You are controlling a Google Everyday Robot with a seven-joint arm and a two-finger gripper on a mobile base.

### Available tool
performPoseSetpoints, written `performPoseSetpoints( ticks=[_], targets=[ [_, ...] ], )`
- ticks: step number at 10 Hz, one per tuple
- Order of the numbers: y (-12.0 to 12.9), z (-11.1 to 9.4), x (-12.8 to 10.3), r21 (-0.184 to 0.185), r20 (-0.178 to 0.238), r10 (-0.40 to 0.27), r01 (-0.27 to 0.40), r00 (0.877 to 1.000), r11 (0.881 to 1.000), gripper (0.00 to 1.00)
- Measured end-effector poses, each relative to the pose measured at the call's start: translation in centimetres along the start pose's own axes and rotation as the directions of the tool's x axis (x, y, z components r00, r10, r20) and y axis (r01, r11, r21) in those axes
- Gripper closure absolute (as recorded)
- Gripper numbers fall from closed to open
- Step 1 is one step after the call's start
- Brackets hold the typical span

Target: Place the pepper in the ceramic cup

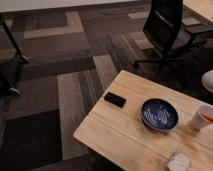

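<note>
Fingers of the gripper are pressed together, but the gripper itself cannot be picked out in the camera view. A pale round shape (208, 80) sits at the right side of the view, past the table's far edge, and I cannot tell if it is part of the arm.

The floor (60, 75) is the biggest thing. It is dark carpet with lighter stripes and blocks. Next is the wooden table (115, 135), made of light planks, with one corner pointing to the left. A black office chair (165, 30) on wheels stands on the carpet, beyond the table's far edge.

On the table, a wide dark-blue bowl (159, 114) with a white pattern sits near the middle. The white ceramic cup (200, 119) stands upright near the table's right end, close to the bowl but not touching it. A flat black thing (115, 99) lies near the table's far left edge. A speckled grey-beige block (178, 162) lies near the front edge, partly cut off by the bottom of the view.

The pepper (209, 118) is the smallest. It shows as an orange bit at the top of the cup.
</note>
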State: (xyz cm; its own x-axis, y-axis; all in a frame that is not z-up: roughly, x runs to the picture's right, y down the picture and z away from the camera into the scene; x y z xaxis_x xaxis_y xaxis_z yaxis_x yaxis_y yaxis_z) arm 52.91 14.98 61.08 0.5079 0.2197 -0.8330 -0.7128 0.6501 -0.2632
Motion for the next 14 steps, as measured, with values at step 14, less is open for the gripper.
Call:
performPoseSetpoints(
  ticks=[14],
  targets=[
    [-1.1, -1.0, -2.9, 0.025, 0.020, 0.000, -0.001, 1.000, 1.000, 0.79]
  ],
)
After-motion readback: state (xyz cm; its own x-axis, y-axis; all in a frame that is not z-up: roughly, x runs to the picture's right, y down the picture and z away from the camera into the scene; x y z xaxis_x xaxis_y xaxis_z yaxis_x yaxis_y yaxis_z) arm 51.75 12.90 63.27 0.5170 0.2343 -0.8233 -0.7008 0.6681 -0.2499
